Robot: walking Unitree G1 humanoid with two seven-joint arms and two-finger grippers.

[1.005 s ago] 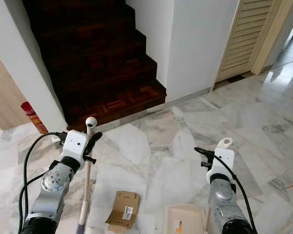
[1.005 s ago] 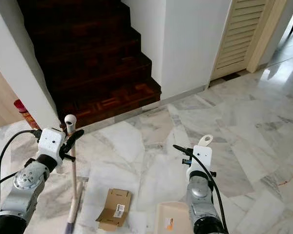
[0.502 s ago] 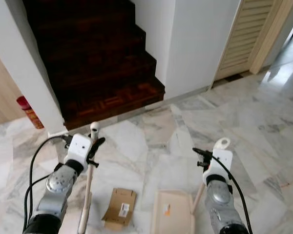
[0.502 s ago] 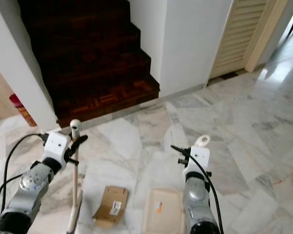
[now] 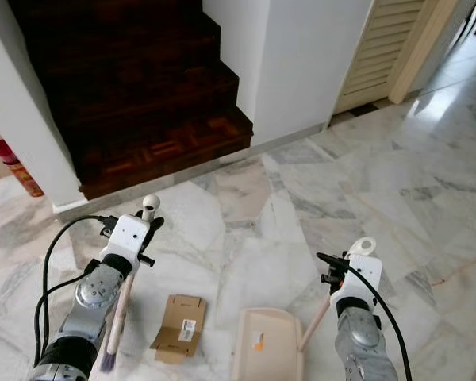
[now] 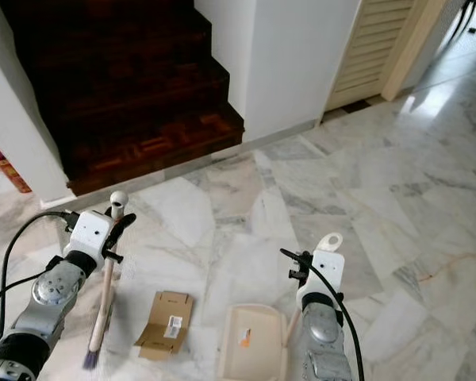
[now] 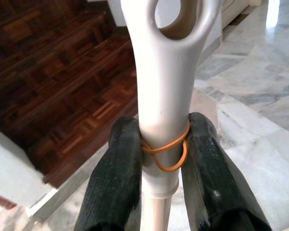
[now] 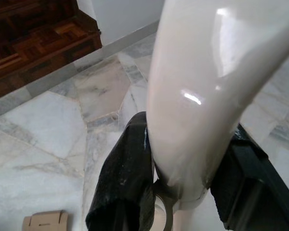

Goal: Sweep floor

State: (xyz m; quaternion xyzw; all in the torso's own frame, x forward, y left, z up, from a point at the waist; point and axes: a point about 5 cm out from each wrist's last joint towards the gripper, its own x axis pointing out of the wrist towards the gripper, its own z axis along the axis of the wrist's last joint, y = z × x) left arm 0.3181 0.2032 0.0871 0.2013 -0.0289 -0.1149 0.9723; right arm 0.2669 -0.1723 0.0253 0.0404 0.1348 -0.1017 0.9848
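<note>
Item: broom (image 7: 163, 96), glossy cream plastic handle, looped end, orange rubber band (image 7: 164, 153); our left gripper (image 7: 161, 159) clamps it, bristles on veined marble floor (image 5: 381, 182). Item: shallow cream dustpan (image 5: 270, 353), one small sticker inside; our right gripper (image 8: 183, 168) pinches its handle. Item: flattened cardboard box (image 5: 177, 327) between them.

Probably a home hallway; wooden stairs (image 5: 135, 95); marble floor (image 5: 365, 190).
</note>
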